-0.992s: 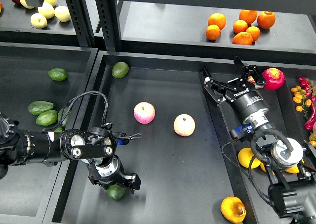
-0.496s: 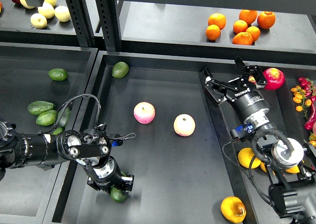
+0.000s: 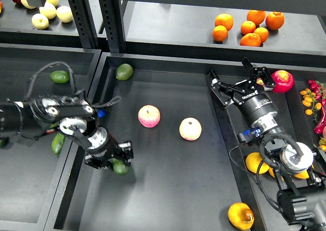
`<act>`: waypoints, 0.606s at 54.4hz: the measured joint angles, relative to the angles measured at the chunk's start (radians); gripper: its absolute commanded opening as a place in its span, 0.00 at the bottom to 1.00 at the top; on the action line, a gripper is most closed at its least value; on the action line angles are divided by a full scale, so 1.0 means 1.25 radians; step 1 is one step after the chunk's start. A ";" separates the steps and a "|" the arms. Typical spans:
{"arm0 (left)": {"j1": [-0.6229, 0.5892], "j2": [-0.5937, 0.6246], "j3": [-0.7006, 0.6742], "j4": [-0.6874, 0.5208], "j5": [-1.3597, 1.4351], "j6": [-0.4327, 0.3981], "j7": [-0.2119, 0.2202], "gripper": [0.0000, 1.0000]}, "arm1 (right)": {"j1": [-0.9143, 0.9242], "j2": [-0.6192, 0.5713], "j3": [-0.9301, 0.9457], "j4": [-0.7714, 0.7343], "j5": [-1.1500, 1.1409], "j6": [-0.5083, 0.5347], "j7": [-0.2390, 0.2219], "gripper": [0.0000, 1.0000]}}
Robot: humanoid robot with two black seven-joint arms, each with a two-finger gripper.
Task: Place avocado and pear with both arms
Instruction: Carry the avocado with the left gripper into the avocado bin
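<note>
The left hand (image 3: 113, 158) has swung up and leftward gripping the avocado (image 3: 121, 167), still mid-carry and needing release, while the open right hand (image 3: 237, 84) must fetch the pear (image 3: 240, 215) bottom-right.

Evenly and brightly lit from overhead, with soft, short shadows under the apples (image 3: 148, 116) (colours vivid against matte black trays (image 3: 168, 190)). Small glints on arm metal. Sharp throughout; slight blur on the left arm (image 3: 61, 120).

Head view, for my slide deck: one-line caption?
Left gripper grips the avocado over the center tray; right gripper open, pear untouched.
</note>
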 measured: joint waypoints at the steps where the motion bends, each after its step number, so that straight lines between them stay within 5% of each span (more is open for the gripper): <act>1: -0.003 0.007 0.000 0.000 -0.001 0.000 0.000 0.07 | 0.000 0.000 0.000 0.000 0.000 0.000 0.000 1.00; 33: 0.016 0.281 -0.001 0.008 -0.057 0.000 0.000 0.08 | 0.000 0.000 -0.001 0.000 0.002 0.001 0.000 1.00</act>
